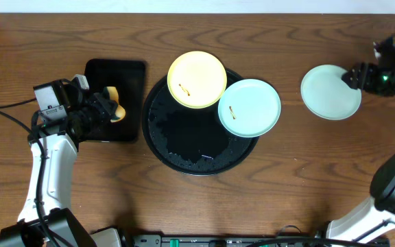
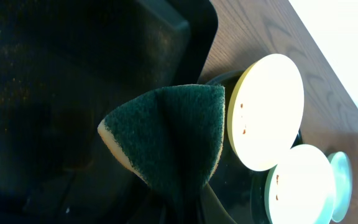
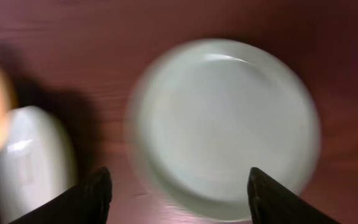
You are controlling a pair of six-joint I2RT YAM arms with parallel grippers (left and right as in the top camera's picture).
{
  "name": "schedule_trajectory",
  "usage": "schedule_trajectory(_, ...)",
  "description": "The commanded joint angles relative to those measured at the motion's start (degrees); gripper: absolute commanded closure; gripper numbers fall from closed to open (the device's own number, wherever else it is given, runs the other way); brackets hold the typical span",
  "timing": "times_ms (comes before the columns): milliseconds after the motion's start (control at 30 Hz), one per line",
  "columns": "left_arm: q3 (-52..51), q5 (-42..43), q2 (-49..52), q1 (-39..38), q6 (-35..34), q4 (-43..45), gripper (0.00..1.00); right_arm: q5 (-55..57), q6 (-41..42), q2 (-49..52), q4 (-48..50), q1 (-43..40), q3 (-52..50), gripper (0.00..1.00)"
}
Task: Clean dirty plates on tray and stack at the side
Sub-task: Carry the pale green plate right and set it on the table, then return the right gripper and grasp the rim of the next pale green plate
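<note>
The round black tray [image 1: 184,147] holds a pale yellow plate [image 1: 197,79] on its far rim and a mint-green plate [image 1: 249,107] on its right rim, each with a brown smear. A second mint-green plate [image 1: 330,91] lies on the bare wood at the right; it fills the right wrist view [image 3: 225,124], blurred. My right gripper [image 1: 354,77] is open and empty at that plate's right edge. My left gripper [image 1: 108,106] is shut on a green and yellow sponge [image 2: 173,140] over the rectangular tray. The yellow plate [image 2: 269,112] and the mint plate [image 2: 300,183] also show in the left wrist view.
A small rectangular black tray [image 1: 115,99] lies left of the round tray. Bare wood-grain tabletop [image 1: 307,178] lies in front and to the right. The table's far edge runs along the top of the overhead view.
</note>
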Motion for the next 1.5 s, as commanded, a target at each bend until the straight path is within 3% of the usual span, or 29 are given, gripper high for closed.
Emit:
schedule_trajectory(0, 1.2, -0.3, 0.2, -0.2, 1.6, -0.1, 0.92, -3.8, -3.5, -2.8, -2.9, 5.3, 1.1, 0.39)
schedule_trajectory(467, 1.2, -0.3, 0.2, -0.2, 1.6, -0.1, 0.92, 9.9, -3.5, 2.0, -4.2, 23.8, -2.3, 0.46)
schedule_trajectory(567, 1.2, -0.3, 0.2, -0.2, 1.6, -0.1, 0.92, 9.9, -3.6, 2.9, -2.0, 25.2, -3.9, 0.48)
schedule_trajectory(667, 1.2, -0.3, 0.2, -0.2, 1.6, -0.1, 0.92, 10.5, -3.0, 4.1, 0.0, 25.9, -5.4, 0.57)
schedule_trajectory(1033, 1.2, -0.3, 0.2, -0.2, 1.6, -0.1, 0.92, 7.3, -2.0, 6.9, 4.1, 26.0, -11.7, 0.61)
schedule_trajectory(1200, 1.2, -0.3, 0.2, -0.2, 1.6, -0.1, 0.92, 7.3, -1.4, 6.9, 5.4, 25.9, -14.4, 0.75)
schedule_trajectory(1333, 1.2, -0.3, 0.2, -0.2, 1.6, -0.1, 0.92, 7.2, -0.5, 6.9, 7.1, 25.9, -14.9, 0.99)
schedule_trajectory(1467, 1.2, -0.3, 0.2, -0.2, 1.6, -0.1, 0.92, 7.2, 1.2, 5.6, 7.0, 25.9, -12.5, 0.99)
